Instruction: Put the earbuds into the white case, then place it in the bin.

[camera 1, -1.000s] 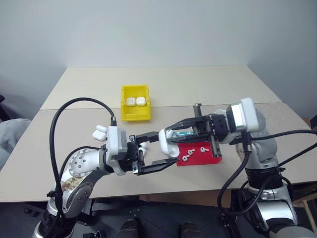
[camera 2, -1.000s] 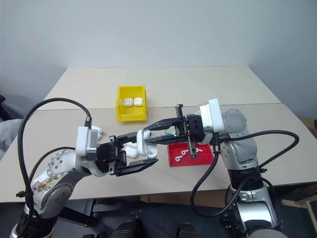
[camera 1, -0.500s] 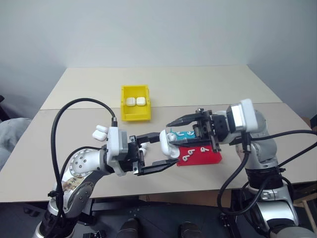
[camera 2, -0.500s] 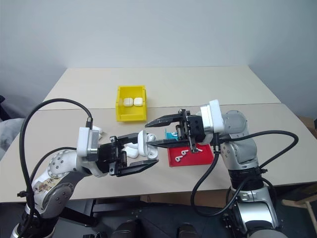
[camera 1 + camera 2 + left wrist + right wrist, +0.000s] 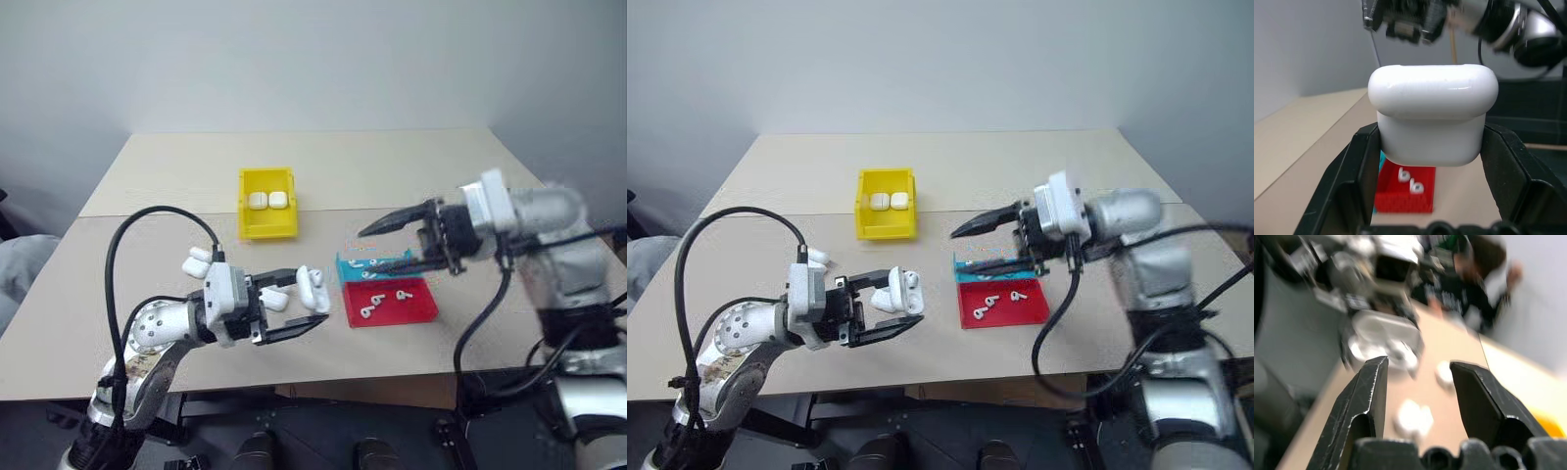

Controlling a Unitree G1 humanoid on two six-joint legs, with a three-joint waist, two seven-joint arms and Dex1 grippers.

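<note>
Left wrist view: left gripper [image 5: 1432, 161] clamps white case [image 5: 1432, 117]; right gripper [image 5: 377, 247] spread, level.

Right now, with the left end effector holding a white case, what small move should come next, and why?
Probably lower the open right end effector to the earbuds in the teal tray and pick one. The left end effector is shut on the white case, whose lid stands open, and the right one hangs empty above the trays.

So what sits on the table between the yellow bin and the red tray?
A teal tray, against the red tray's far edge; otherwise bare tabletop up to the yellow bin, in the head views.
</note>
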